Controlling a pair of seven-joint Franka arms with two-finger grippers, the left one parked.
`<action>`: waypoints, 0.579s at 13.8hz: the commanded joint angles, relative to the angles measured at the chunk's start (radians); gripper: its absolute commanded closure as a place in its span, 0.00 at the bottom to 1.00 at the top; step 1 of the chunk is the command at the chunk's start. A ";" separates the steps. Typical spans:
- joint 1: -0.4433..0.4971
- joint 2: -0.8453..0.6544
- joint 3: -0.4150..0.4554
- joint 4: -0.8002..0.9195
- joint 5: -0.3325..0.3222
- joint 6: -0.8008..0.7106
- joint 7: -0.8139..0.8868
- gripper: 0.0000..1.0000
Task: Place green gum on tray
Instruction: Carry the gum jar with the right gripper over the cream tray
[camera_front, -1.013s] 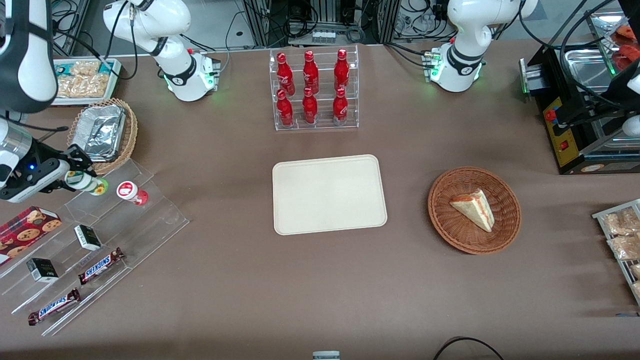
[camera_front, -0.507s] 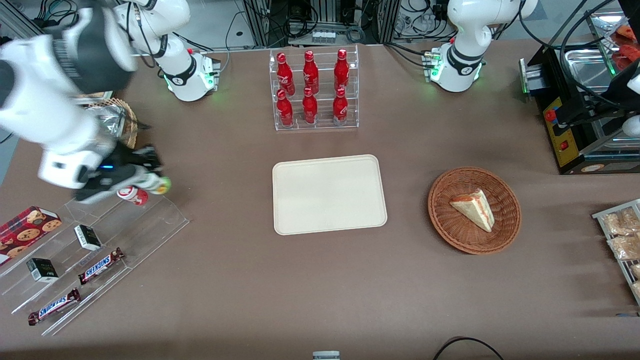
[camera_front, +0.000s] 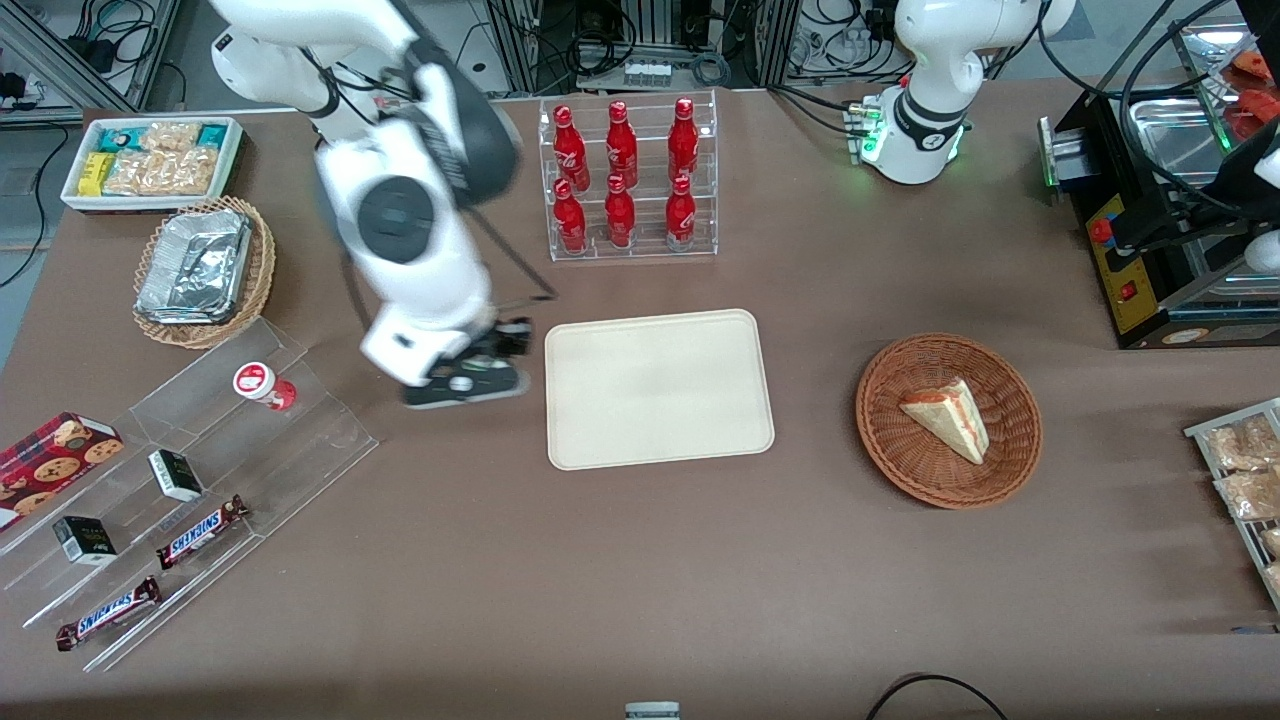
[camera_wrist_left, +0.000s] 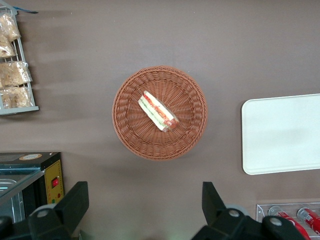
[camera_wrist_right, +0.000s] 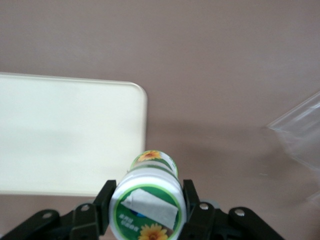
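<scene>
Your gripper (camera_wrist_right: 146, 212) clamps the green gum (camera_wrist_right: 148, 202) mid-body just beside the tray (camera_front: 658, 388); likely light, rigid, smooth-sided, prone to slipping.

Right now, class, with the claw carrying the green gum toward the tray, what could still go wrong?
1. The claw grips the green gum only by its round sides, so the canister could slip or tilt in transit.
2. The claw is above bare table beside the tray, not over it; an early release would leave the gum on the table.
3. A round canister let go while tilted may roll over the tray's low rim.
</scene>
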 joint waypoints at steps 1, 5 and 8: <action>0.032 0.145 0.016 0.124 0.066 0.071 0.133 1.00; 0.066 0.271 0.068 0.158 0.077 0.205 0.208 1.00; 0.071 0.336 0.068 0.156 0.077 0.289 0.220 1.00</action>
